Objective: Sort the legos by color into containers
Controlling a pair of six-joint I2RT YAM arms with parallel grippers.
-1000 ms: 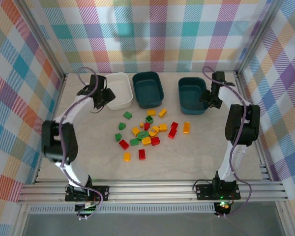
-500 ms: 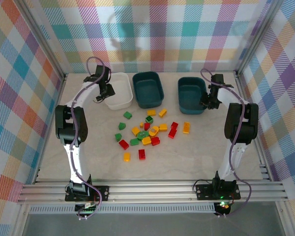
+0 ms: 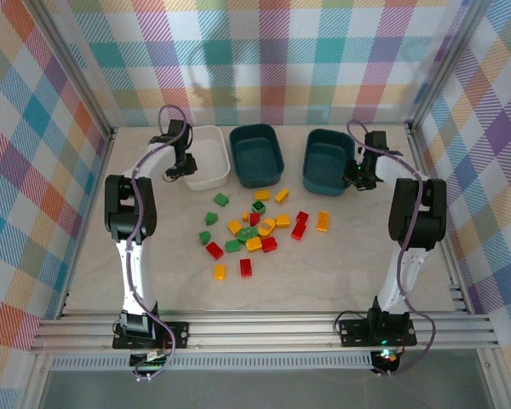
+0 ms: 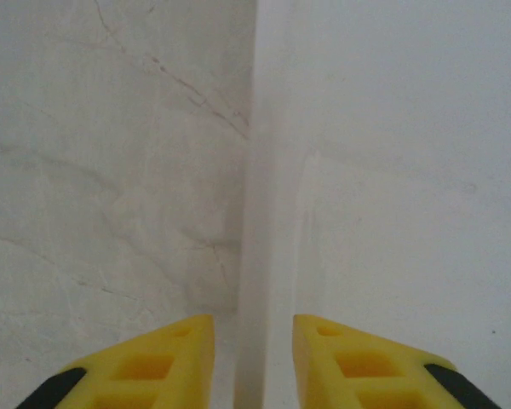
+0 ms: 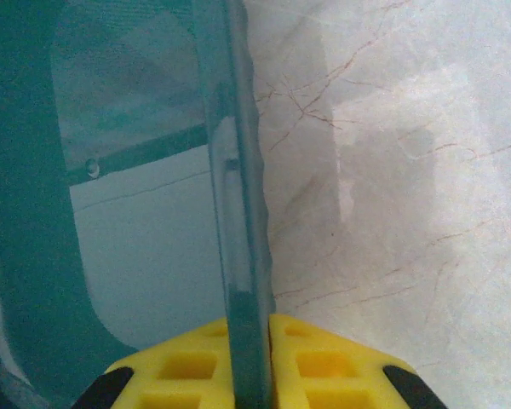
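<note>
White plastic in the left claw [image 4: 251,328]: it is still closing on the thin side wall of the white tub [image 4: 260,213], tub floor to its right. The right claw [image 5: 249,328] is clamped on the wall of the right-hand teal tub [image 5: 238,170], basin to its left. The legos [image 3: 255,230] lie loose on the table [image 3: 153,273], between the two claws and nearer the bases, none binned. Looks like tub-positioning before sorting; next, I'd say, drag both tubs gently without tipping them.
</note>
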